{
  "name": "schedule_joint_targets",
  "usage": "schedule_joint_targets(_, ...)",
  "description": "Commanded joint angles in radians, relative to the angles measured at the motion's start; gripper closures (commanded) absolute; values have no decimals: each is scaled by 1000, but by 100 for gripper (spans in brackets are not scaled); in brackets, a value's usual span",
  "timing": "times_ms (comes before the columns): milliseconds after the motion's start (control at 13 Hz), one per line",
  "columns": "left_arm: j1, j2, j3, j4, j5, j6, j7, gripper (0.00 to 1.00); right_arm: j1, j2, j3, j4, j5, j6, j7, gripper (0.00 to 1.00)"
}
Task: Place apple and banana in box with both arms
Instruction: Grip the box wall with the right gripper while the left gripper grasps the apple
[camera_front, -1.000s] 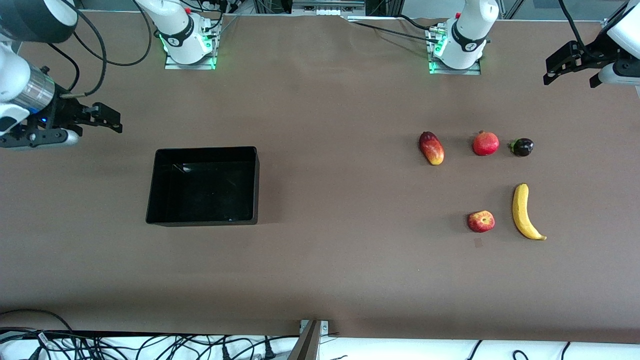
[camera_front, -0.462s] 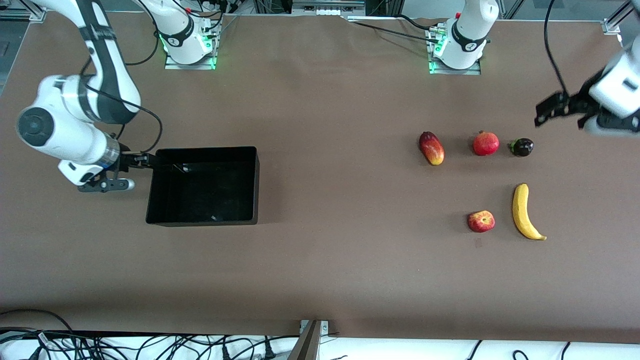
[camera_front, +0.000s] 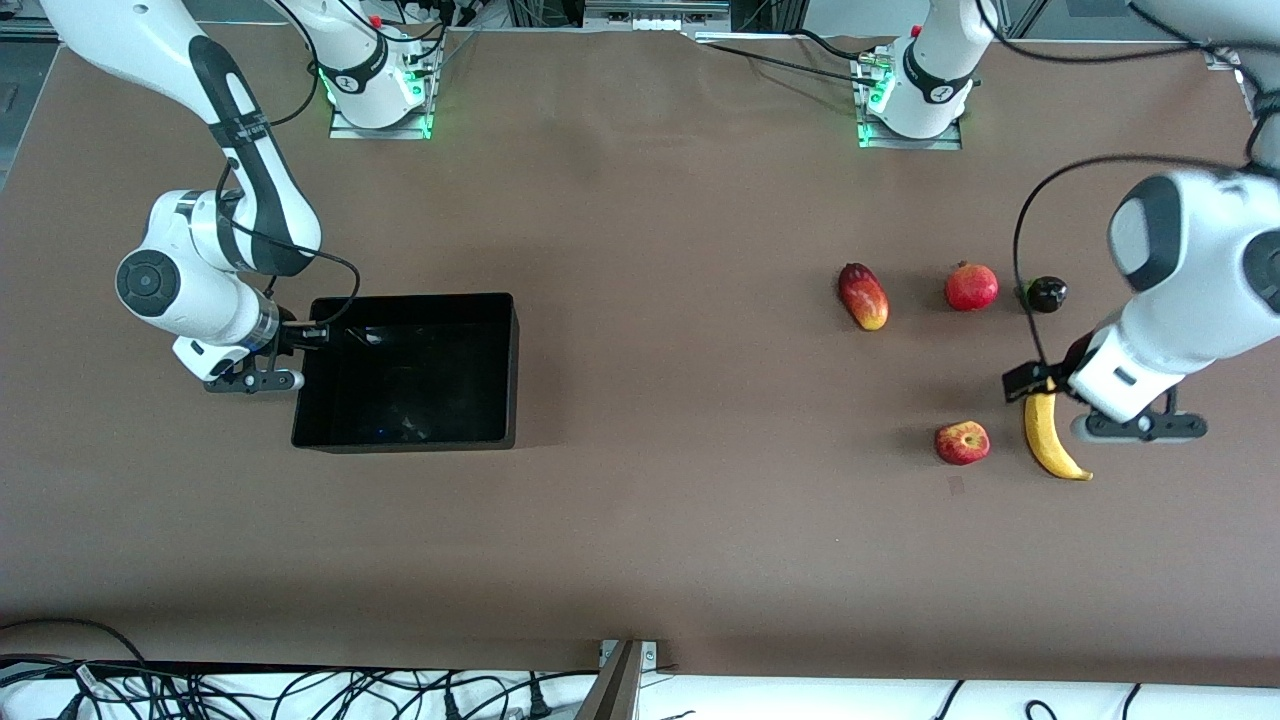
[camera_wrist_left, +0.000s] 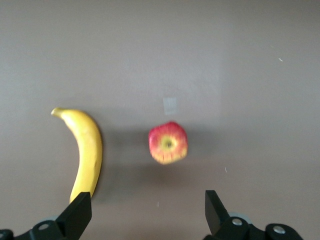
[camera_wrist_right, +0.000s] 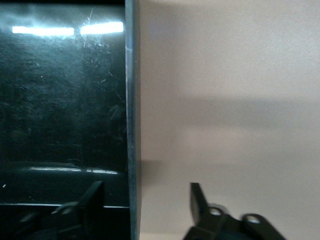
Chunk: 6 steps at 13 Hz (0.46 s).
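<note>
Left gripper (camera_front: 1035, 385) at right-centre of frame, over banana's (camera_front: 1045, 440) upper end, fingers spread wide, nothing held. Left wrist view: banana (camera_wrist_left: 88, 150) and apple (camera_wrist_left: 168, 143) lie side by side on table (camera_front: 680, 500), apart. Apple (camera_front: 962, 442) sits just beside banana, lower right of frame. Right gripper (camera_front: 300, 340) at left-centre of frame, straddling box (camera_front: 505, 370) wall at right arm's end, fingers parted, one inside box (camera_wrist_right: 131, 100), one outside. Box holds no fruit.
</note>
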Motion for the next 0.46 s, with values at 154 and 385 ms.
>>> schedule_joint_targets(154,0,177,-3,-14,-27,243,-89,0,-8,3,5,31,-3,7,8,100)
schedule_joint_targets(385,-13,214,-9,-22,-26,302,-162,0,4,-27,44,61,-1,-16,7,100)
